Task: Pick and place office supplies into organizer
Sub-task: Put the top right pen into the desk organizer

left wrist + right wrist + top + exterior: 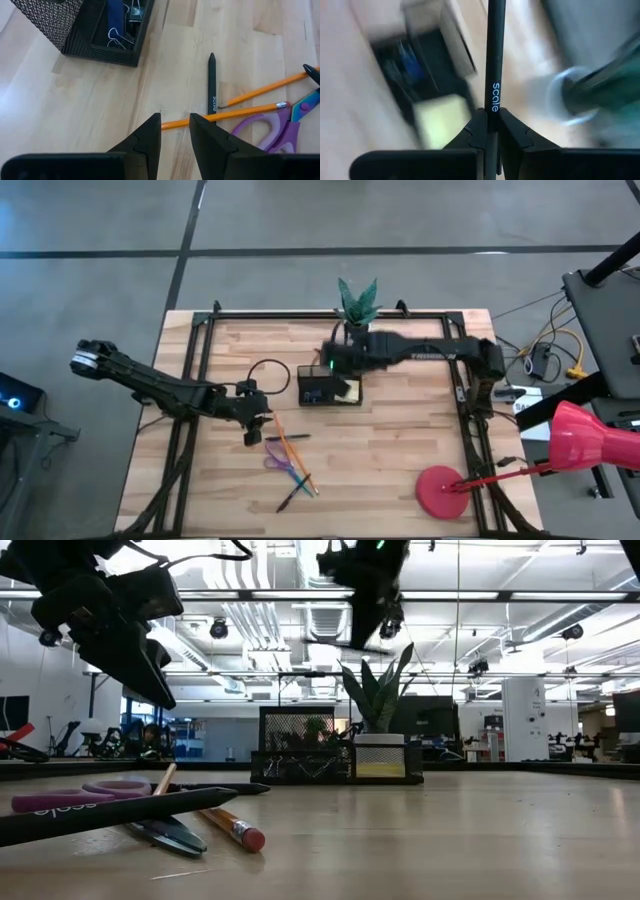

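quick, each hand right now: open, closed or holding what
left hand: open, empty, above the orange pencil.
right hand: closed on a black pen, over the organizer.

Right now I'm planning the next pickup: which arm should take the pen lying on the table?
Left. Its tool hangs open just short of the pen, while the right tool is shut on another pen above the organizer.

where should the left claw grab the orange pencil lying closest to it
Grip the orange pencil on its bare shaft near the plain end, coming straight down from above. It lies flat on the table, and the left claw hangs open almost over that end. Farther along, the black pen crosses it and the purple scissors crowd it, so those spots look worse.
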`<control>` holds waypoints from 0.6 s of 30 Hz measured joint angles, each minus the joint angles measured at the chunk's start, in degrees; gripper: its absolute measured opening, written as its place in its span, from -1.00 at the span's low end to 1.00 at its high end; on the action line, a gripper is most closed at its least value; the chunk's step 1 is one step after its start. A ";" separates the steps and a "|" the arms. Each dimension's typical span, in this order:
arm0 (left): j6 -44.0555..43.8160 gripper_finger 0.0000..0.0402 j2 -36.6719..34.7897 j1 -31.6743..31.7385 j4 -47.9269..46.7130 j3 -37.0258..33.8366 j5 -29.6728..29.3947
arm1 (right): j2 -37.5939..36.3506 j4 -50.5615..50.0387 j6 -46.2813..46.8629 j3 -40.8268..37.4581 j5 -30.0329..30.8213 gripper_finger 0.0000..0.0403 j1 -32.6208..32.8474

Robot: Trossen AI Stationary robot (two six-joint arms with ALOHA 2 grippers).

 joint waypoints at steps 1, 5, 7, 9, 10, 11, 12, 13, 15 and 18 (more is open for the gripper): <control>0.01 -0.56 -0.02 0.00 -0.14 0.00 0.00 | 0.83 -2.37 -7.22 1.48 4.43 -0.94 0.83; -0.77 -0.56 -0.78 0.00 -2.30 0.00 0.07 | 6.11 -5.02 -36.41 5.38 19.42 -0.94 2.34; -3.77 -0.56 -2.02 -0.04 -4.35 0.19 0.11 | 9.49 -5.13 -47.48 7.02 24.04 -0.94 2.33; -6.35 -0.56 -4.07 -0.04 -5.99 0.71 0.10 | 12.54 -5.32 -55.34 9.20 27.75 -0.94 2.71; -7.36 -0.56 -5.38 -0.04 -6.33 0.94 0.09 | 13.81 -5.79 -57.52 10.35 29.10 -0.94 2.80; -7.65 -0.56 -6.76 -0.04 -6.63 0.98 0.08 | 15.32 -6.16 -57.14 11.67 29.40 -0.94 2.82; -7.97 -0.56 -8.18 -0.04 -6.70 0.96 0.09 | 16.55 -6.51 -56.25 13.02 29.60 -0.94 2.62; -8.53 -0.56 -9.69 -0.04 -6.73 0.97 0.03 | 17.87 -7.55 -55.69 14.10 30.18 -0.94 2.50; -9.01 -0.56 -12.41 0.00 -6.66 0.96 -0.35 | 20.12 -9.85 -54.64 16.52 31.46 -0.94 2.48; -9.03 -0.56 -16.01 0.00 -7.98 0.96 -1.74 | 21.47 -12.73 -51.83 19.41 30.12 -0.94 3.76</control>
